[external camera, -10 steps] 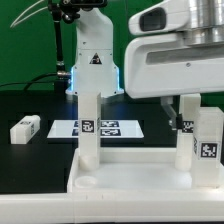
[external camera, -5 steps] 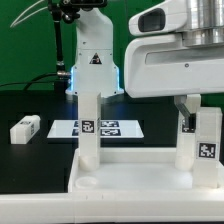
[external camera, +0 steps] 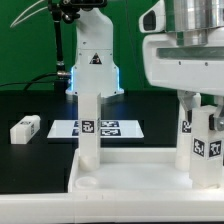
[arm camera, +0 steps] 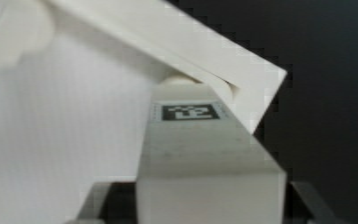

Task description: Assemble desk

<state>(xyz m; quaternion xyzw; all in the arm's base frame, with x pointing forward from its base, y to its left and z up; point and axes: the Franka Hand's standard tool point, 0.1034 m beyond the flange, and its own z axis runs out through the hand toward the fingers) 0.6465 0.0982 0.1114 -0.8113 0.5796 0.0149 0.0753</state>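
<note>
The pincer (external camera: 198, 104) hangs straight down from the wrist, pinching the top of the upright leg (external camera: 205, 148) that stands in the desk top (external camera: 130, 172) at the exterior view's right. A second leg (external camera: 89, 125) stands in the left corner. Beyond, the marker board (external camera: 112, 128) and a loose leg (external camera: 26, 128) lie on the black worktop (external camera: 40, 160).

Leg (external camera: 88, 128) and second leg (external camera: 205, 142) upright in desk top (external camera: 130, 188)

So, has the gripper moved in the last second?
Yes. The gripper, gripping a leg, has turned, while staying almost in the same place.
</note>
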